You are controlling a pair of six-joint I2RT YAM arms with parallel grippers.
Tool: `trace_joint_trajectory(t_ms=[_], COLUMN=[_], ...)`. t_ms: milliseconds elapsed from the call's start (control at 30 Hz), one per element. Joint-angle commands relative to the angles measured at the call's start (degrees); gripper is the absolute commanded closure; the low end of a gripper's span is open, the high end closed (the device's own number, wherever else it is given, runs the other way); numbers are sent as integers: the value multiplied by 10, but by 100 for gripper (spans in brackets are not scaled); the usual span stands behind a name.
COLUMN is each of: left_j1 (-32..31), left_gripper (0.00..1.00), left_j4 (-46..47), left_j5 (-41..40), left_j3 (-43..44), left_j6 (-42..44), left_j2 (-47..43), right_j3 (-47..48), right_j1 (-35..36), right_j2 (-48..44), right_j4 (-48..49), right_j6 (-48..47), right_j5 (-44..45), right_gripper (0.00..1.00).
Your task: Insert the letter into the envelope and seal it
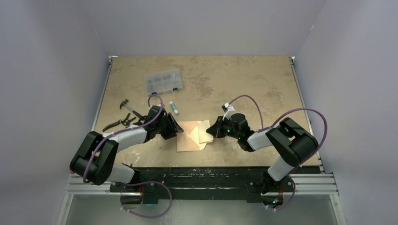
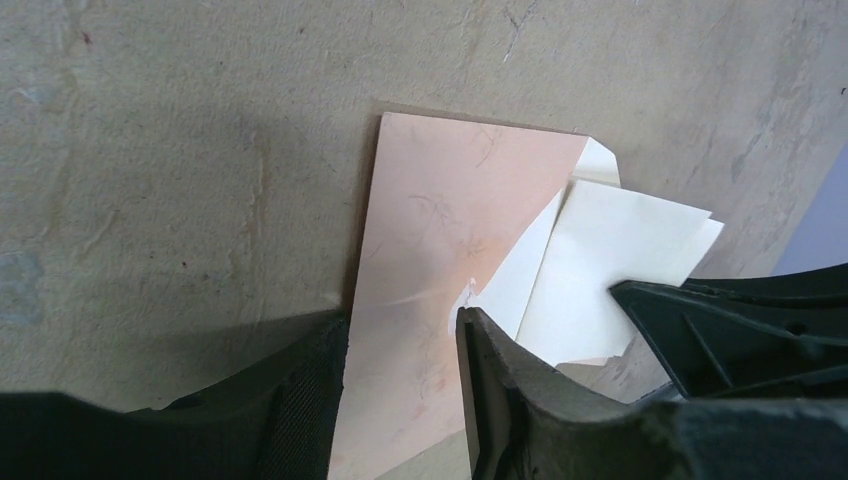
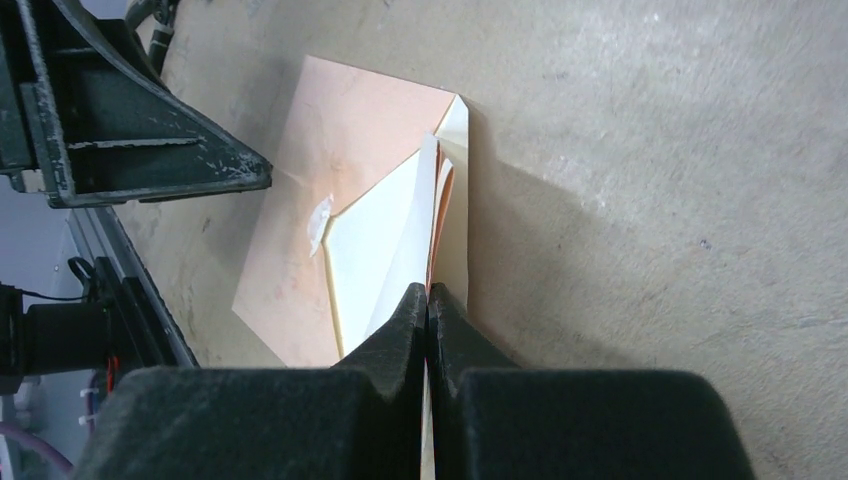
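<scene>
Firmly shut, the right gripper [image 3: 428,300] pinches the raised cream edge of the letter [image 3: 375,250], which lies over the right part of the envelope [image 2: 440,210]. Opposite, the left gripper [image 2: 400,325] stands partly open and holds nothing, its fingers astride that flat salmon sheet on the table [image 2: 150,150].

The envelope [image 2: 440,230] is matt salmon paper with faint fibre flecks. The letter [image 2: 610,260] shows a smooth, cream paper face. The table [image 2: 150,150] looks rough, mottled and matt. The left gripper [image 2: 402,325] is matt black plastic, scuffed at its edges.
</scene>
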Motion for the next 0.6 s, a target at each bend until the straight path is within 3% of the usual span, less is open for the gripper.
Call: trace_joint_trajectory(t_ms=[0, 267, 567], left_j1=[-9, -20, -20], left_gripper=[56, 59, 64], left_j4=[-49, -27, -4], left_j5=[-2, -8, -42], left_j3=[-12, -19, -22], left_j6=[-13, -50, -86], left_j2=[30, 33, 21], right_j3=[4, 64, 49], right_j1=[9, 13, 13], right_j2=[9, 21, -12], right_j4=[0, -138, -141], right_j6=[35, 130, 163], right_j5=[9, 67, 90], right_gripper=[100, 100, 100])
